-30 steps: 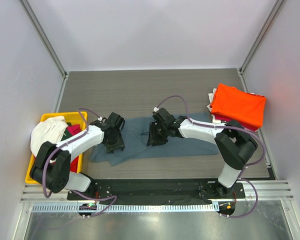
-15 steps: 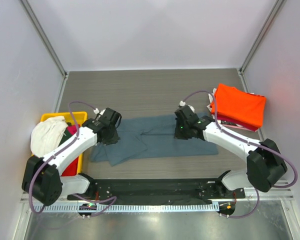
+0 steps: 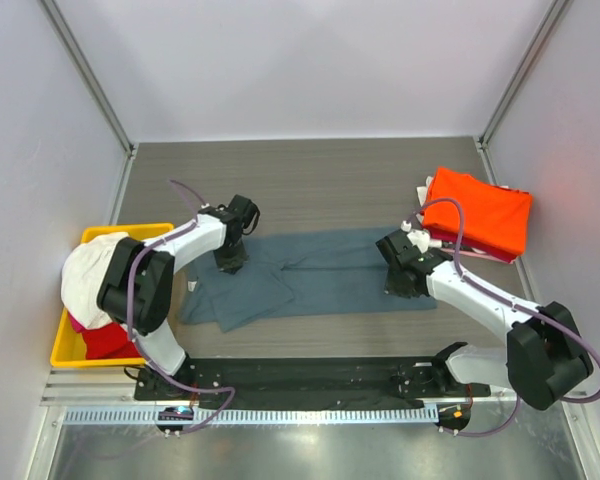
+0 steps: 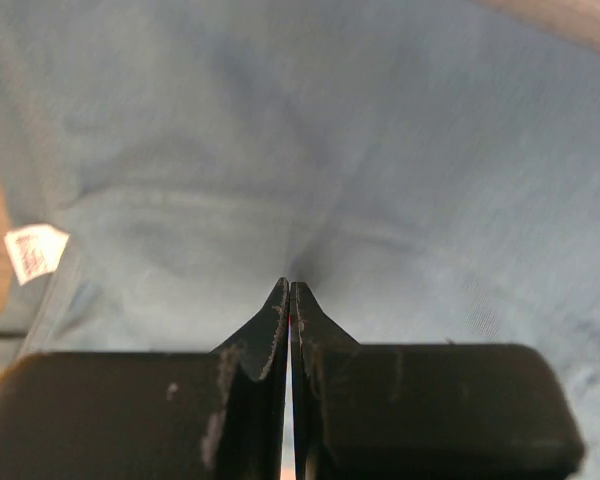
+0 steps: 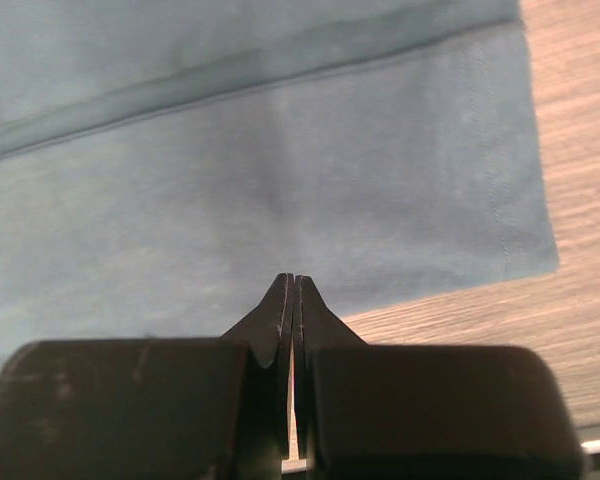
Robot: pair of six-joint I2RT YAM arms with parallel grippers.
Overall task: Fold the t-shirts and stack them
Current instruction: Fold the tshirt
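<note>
A slate blue-grey t-shirt (image 3: 320, 275) lies spread flat across the middle of the table. My left gripper (image 3: 230, 262) is shut, tips down on the shirt's upper left part. In the left wrist view the cloth (image 4: 380, 150) puckers slightly at the closed tips (image 4: 290, 285), and a white label (image 4: 35, 250) shows to the left. My right gripper (image 3: 400, 283) is shut on top of the shirt's right end; its tips (image 5: 293, 278) rest on the cloth (image 5: 230, 180) near the hem. Nothing shows between either pair of jaws. A folded orange t-shirt (image 3: 477, 210) tops a stack at the right.
A yellow bin (image 3: 65, 350) stands at the left edge, with a white t-shirt (image 3: 95, 270) draped over it and a red one (image 3: 105, 340) inside. Bare wooden table (image 5: 570, 200) lies just right of the shirt's hem. Walls enclose the table on three sides.
Both grippers closed as they slid over the cloth, the left one up the shirt, the right one toward the right hem. The shirt stayed in place.
</note>
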